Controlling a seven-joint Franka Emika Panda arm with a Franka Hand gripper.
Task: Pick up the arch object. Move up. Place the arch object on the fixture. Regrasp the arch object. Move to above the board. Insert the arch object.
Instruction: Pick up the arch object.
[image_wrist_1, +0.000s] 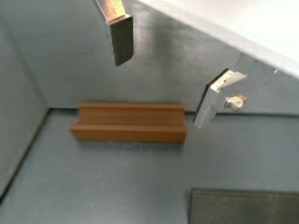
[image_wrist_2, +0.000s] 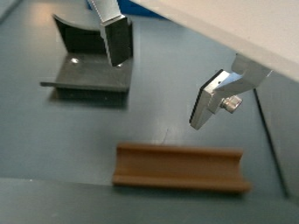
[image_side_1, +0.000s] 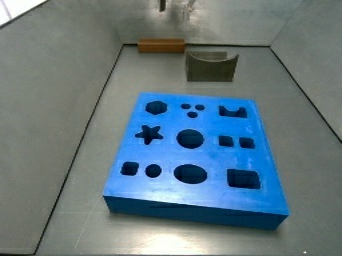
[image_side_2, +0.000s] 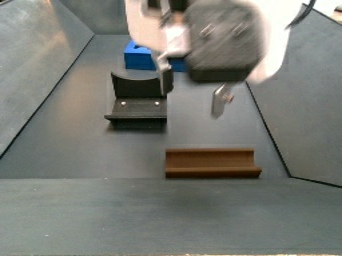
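The gripper hangs spread and empty above the arch, which lies flat on the floor beside the fixture, likely lining up for pickup; the board sits well apart.

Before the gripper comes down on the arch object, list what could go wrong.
1. The gripper hangs open above the arch object, which lies flat on the floor; if the fingers descend off-centre, one could land on the piece rather than beside it.
2. The fixture stands close by, so a sideways correction might clip it.
3. The notch faces up, so uneven grip could tilt the piece.
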